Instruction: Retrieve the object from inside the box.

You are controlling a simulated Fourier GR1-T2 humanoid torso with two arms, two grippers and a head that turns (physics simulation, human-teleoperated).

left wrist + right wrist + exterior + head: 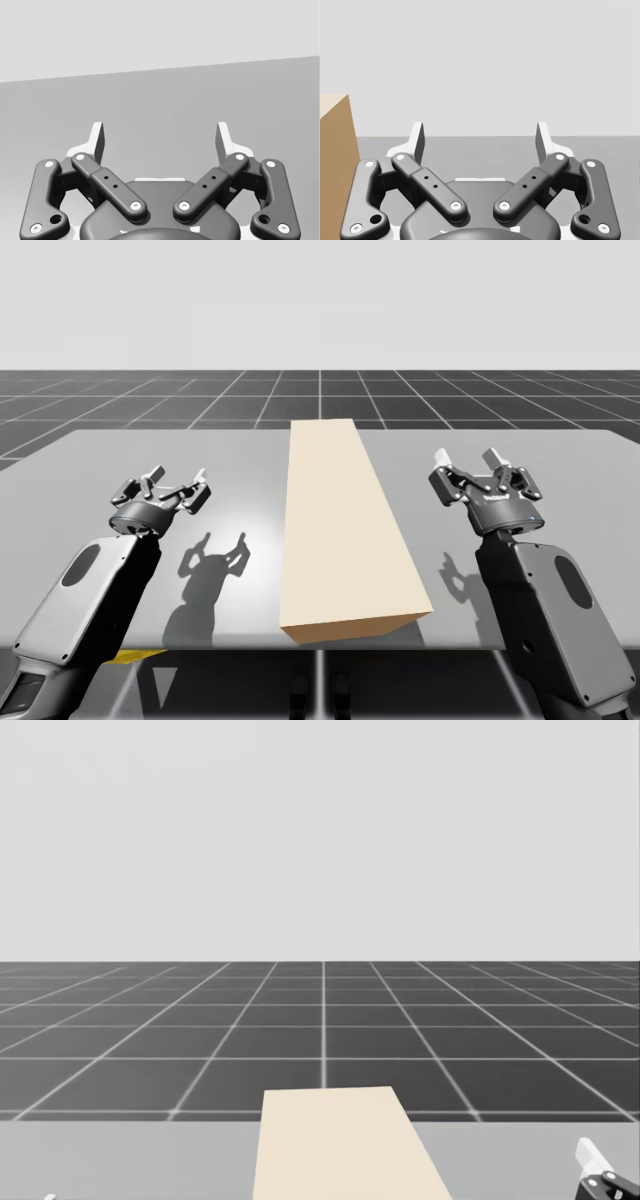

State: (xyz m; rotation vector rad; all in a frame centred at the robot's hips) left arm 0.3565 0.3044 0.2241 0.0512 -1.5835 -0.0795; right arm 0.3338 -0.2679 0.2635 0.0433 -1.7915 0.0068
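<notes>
A long beige box [345, 530] lies on the grey table [150, 455]. The robot's left gripper [176, 482] hovers apart from the box on its left and the right gripper [467, 460] on its right. Both have their fingers spread, released.

Clearance on the desk [120, 455].
Long beige box [345, 530] spans the middle, near edge to far; open surface either side.

Grey table [232, 448] bears one long tan box [345, 530], seemingly closed.
</notes>
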